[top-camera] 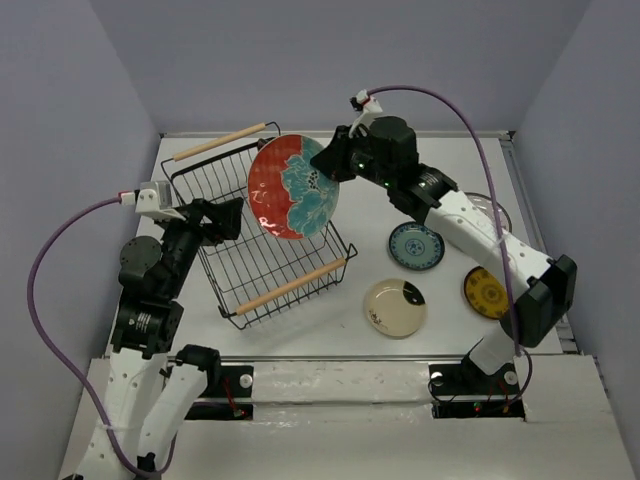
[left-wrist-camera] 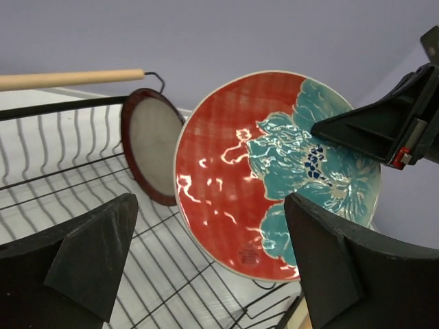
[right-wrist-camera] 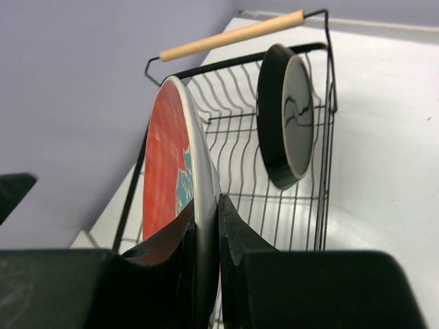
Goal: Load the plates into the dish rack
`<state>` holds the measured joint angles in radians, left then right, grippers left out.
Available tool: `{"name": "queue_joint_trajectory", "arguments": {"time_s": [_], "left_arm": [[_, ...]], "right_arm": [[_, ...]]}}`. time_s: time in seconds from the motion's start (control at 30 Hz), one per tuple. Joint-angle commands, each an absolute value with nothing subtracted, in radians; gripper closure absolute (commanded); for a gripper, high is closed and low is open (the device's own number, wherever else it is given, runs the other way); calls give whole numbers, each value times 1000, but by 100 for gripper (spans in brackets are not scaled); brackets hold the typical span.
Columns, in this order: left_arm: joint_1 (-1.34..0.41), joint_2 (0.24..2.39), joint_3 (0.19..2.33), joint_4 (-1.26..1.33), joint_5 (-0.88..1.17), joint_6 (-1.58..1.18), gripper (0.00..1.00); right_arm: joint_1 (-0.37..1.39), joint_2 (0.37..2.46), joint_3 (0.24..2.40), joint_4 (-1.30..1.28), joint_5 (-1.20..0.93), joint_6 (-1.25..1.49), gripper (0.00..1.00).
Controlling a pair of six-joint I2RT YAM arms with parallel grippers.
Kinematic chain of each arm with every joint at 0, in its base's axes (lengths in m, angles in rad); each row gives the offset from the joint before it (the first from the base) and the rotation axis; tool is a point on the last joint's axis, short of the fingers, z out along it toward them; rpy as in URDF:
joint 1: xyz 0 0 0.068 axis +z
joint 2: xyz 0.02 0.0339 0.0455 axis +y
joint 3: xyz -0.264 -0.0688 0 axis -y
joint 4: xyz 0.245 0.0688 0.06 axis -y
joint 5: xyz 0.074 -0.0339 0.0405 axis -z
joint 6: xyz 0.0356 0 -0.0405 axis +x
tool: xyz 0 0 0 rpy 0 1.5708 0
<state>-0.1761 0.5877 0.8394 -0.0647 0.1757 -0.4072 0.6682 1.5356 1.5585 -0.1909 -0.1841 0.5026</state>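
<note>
Desk (top-camera: 330,340): white, carrying everything.
Dish rack (top-camera: 250,270): black wire, left of centre in the top view, with a wooden handle at each end.
Floral plate (top-camera: 290,187): red and teal, on edge and tilted over the rack's upper right part; whether it touches the wires cannot be told.
Maroon-rimmed plate (left-wrist-camera: 151,147): stands on edge inside the rack, by the far handle.
Cream plate (top-camera: 395,307), teal-blue plate (top-camera: 416,245), yellow plate (top-camera: 487,292): flat on the desk at right of frame, apart from each other.
Right tool (right-wrist-camera: 206,212): clenched on the floral plate's rim.
Left tool (left-wrist-camera: 209,202): spread wide, grasping nothing, at the rack's left side.
</note>
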Motion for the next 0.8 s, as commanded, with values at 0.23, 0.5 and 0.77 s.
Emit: {"name": "queue_joint_trajectory", "arguments": {"time_s": [0.23, 0.5, 0.77], "left_arm": [[-310, 480, 763, -97, -271, -308, 1], [-356, 483, 753, -106, -258, -304, 1], [-371, 466, 762, -112, -279, -305, 1]], "right_arm": [[926, 1922, 2155, -117, 452, 97, 93], [979, 2206, 2460, -83, 626, -161, 93], [979, 2310, 2491, 38, 712, -301, 93]]}}
